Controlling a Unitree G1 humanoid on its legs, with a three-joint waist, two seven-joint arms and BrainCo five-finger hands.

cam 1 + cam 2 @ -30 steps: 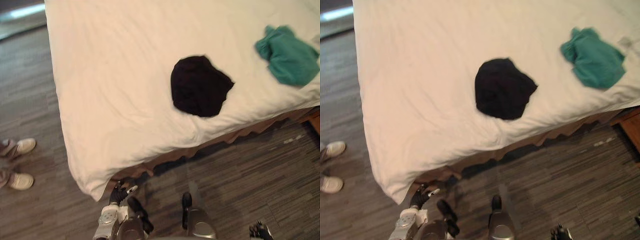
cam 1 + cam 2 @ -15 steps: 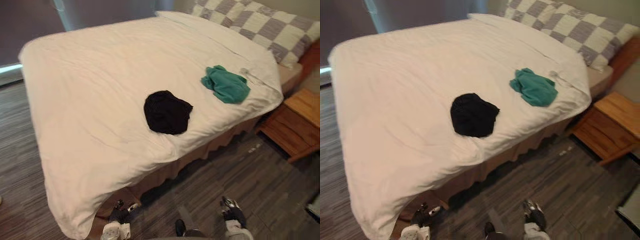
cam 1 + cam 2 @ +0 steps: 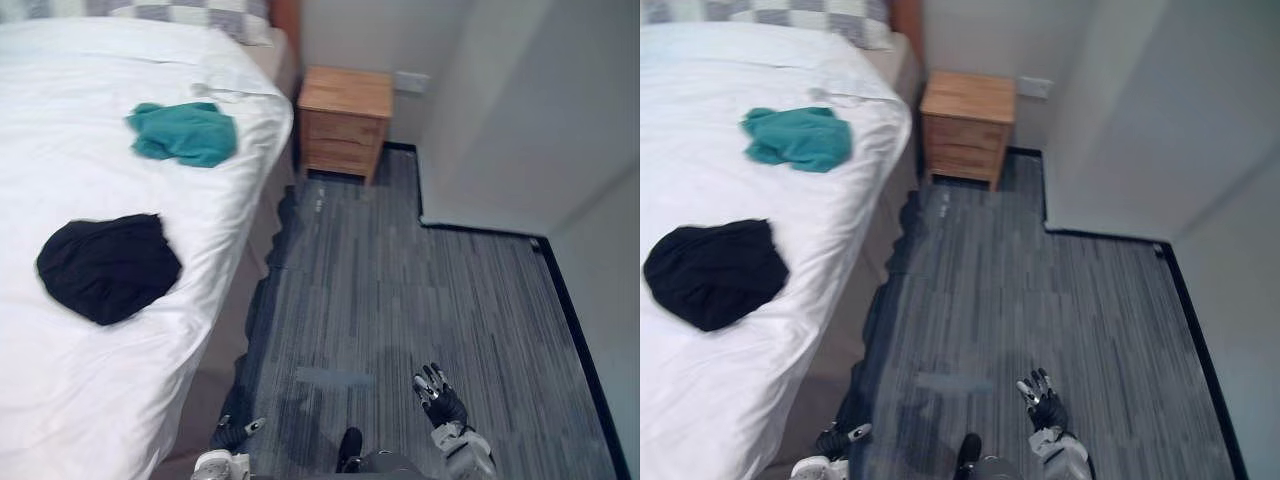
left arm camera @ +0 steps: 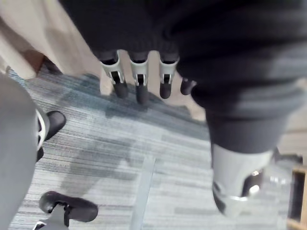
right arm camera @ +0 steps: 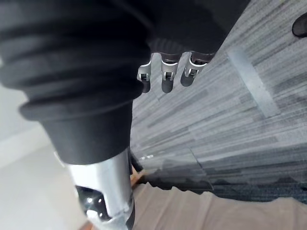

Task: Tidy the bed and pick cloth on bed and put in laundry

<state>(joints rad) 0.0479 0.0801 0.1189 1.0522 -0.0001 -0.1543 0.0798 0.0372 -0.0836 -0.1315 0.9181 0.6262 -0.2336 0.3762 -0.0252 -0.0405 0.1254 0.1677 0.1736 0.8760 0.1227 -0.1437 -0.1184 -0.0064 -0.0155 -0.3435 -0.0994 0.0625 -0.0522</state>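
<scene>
1. Left hand (image 4: 139,76): the fingers (image 4: 118,81) hang straight, side by side with narrow gaps, and the thumb stands apart. Nothing lies between them. The hand hangs low over the floor (image 3: 400,290), just beside the bed's edge.
2. Right hand (image 3: 438,395): the fingers (image 5: 165,74) are fully spread and empty. They hang over the floor, well apart from the bed (image 3: 60,400).
3. Black cloth (image 3: 108,266): the task's thing nearest the left fingers. It lies above and beyond them on the white cover, near the bed's side edge, as a rumpled rounded heap that neither hand touches.
4. Green cloth (image 3: 185,133): lies farther out from the fingers, past the black cloth and apart from it, toward the checked pillow (image 3: 190,12).
5. Handling (judgement): both cloths look light, soft and limp. They should sag and trail when lifted but will neither slip nor break. A pinch into the raised folds at the middle of each heap is likely to gather the most fabric, whereas a hold on a thin edge may also drag the cover beneath.
6. Nightstand (image 3: 345,118): wooden, beyond both hands, beside the head of the bed.
</scene>
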